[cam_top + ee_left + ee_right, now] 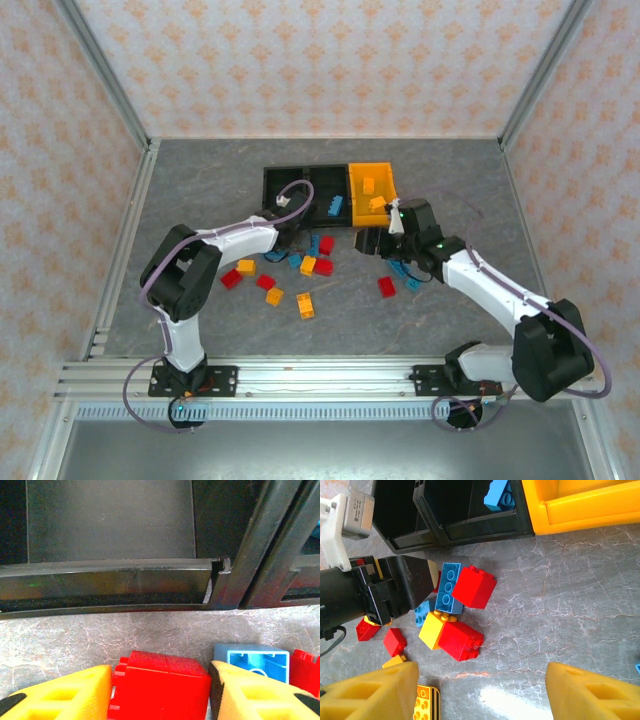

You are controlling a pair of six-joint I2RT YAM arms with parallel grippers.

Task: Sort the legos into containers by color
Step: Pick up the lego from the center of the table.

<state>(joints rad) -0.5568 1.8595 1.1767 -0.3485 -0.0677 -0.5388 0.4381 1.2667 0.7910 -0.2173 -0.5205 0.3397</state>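
My left gripper is part open around a red lego, one yellow finger at each side, low over the table just in front of the left black container. A blue lego lies right beside it. In the top view the left gripper sits at the near edge of the black containers. My right gripper hangs open over bare table with nothing between its fingers. Near it lie red, blue and yellow legos.
The middle black container holds a blue lego, and the orange-yellow container holds yellow legos. Several loose legos are scattered in front, such as yellow and red. The two grippers are close together.
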